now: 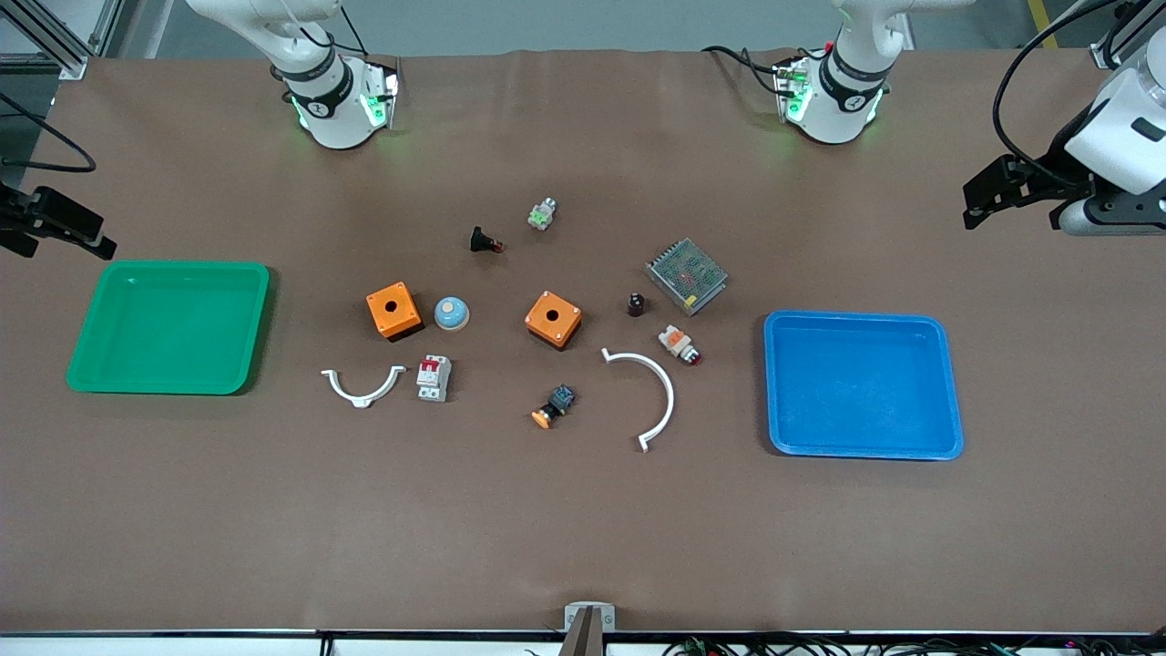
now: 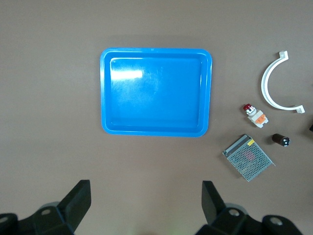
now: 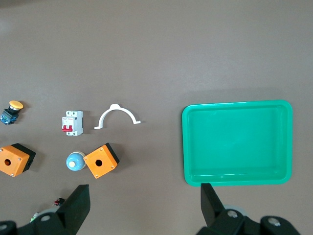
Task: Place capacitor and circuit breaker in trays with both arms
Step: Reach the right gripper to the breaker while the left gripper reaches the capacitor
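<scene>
The left pincer (image 1: 1007, 196) is hanging released over bare counter (image 1: 583, 528) at the front view's upper right edge, above the blue tray (image 1: 947, 383). The right pincer (image 1: 55, 223) is hanging released at the upper left edge, above the green tray (image 1: 91, 364). The capacitor (image 1: 636, 304) is standing in the middle, beside the metal mesh box (image 1: 687, 275). The circuit breaker (image 1: 434, 377) is lying left of centre, below an orange box (image 1: 393, 311).

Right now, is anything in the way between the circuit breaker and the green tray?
Yes, one thing. A white curved clip lies on the table between the circuit breaker and the green tray. It is low, so lifting the breaker over it should probably work. Nothing lies in the tray.
</scene>
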